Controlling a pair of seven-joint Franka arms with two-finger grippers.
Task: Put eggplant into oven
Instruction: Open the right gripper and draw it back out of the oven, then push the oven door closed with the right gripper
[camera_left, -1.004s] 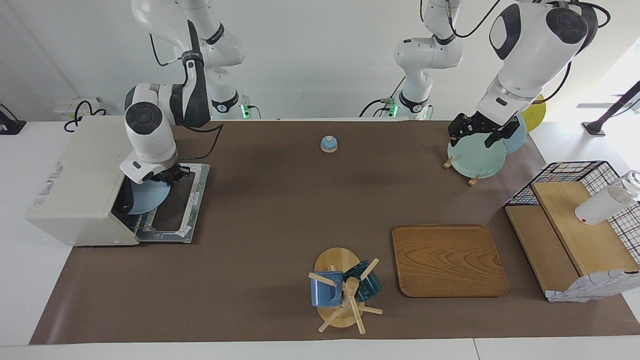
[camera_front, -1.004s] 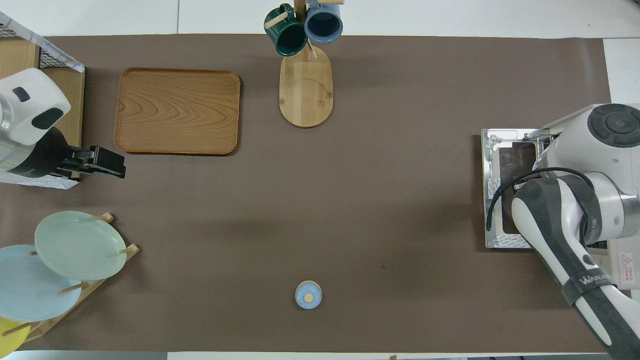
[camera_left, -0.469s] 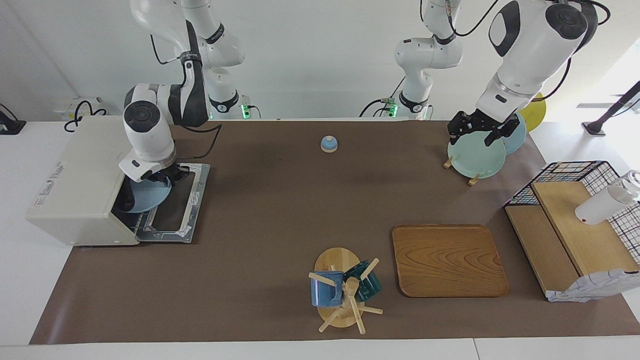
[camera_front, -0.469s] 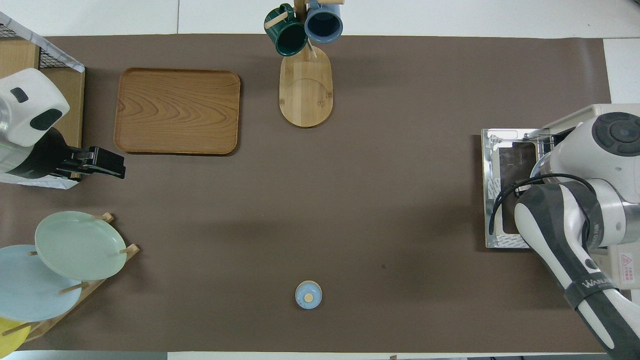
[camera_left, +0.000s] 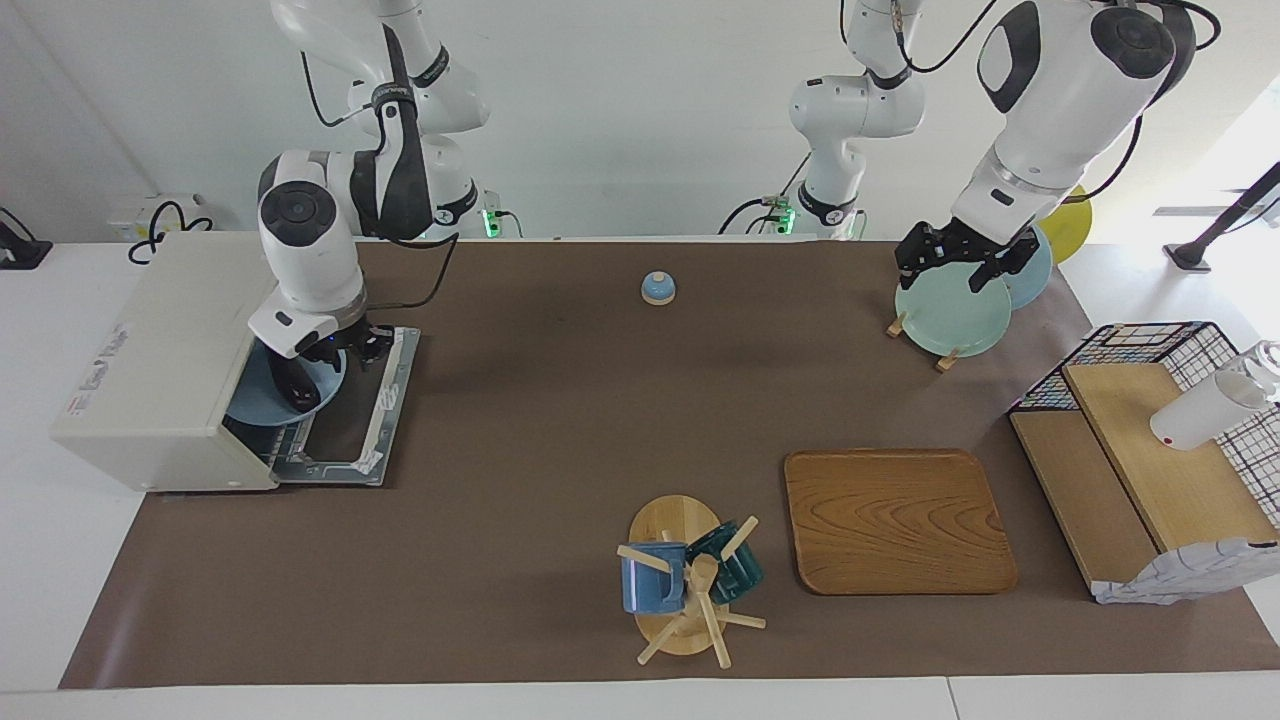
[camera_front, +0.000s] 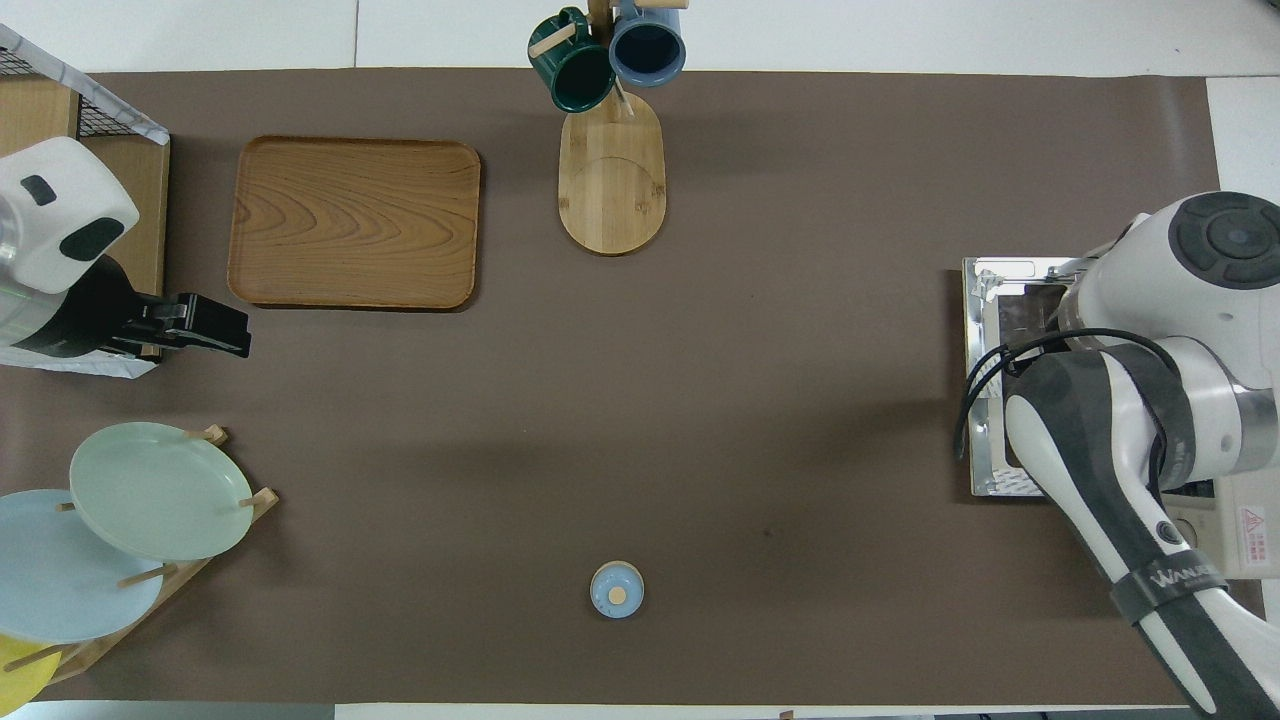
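**While the plate sits at the oven's mouth, a snag could pull it out**

Because the round light-blue plate (camera_left: 255, 402) seems to reach from the wire rack out over the open glass door (camera_left: 345, 430), the load looks unsettled. The boxy cream-white toaster oven (camera_left: 150, 350) stands at mid-height in the facing view, at the right arm's end of the desk. A long dark shape on the plate, which I take for the glossy purple-black eggplant (camera_left: 291, 385), lies right at the opening, not deep inside.

The right pincer (camera_left: 335, 355) hangs just above the plate's rim. It is partly open and closing, but I cannot tell whether it is gripping the rim. From overhead the arm's own bulk hides it.

Main risks, as I judge them:

- If a finger catches the rim as the arm backs away, the plate could slide onto the door or tip.
- A tilted plate would let the slender eggplant roll off onto the door or the desk.
- If the plate stays this far out, the door could not close.
- The arm's black cable hangs close to the oven's top and could snag.

The left pincer (camera_left: 965, 268) waits with its fingers released over the pale green plate (camera_left: 950, 320) in the wooden rack, high in the facing view.
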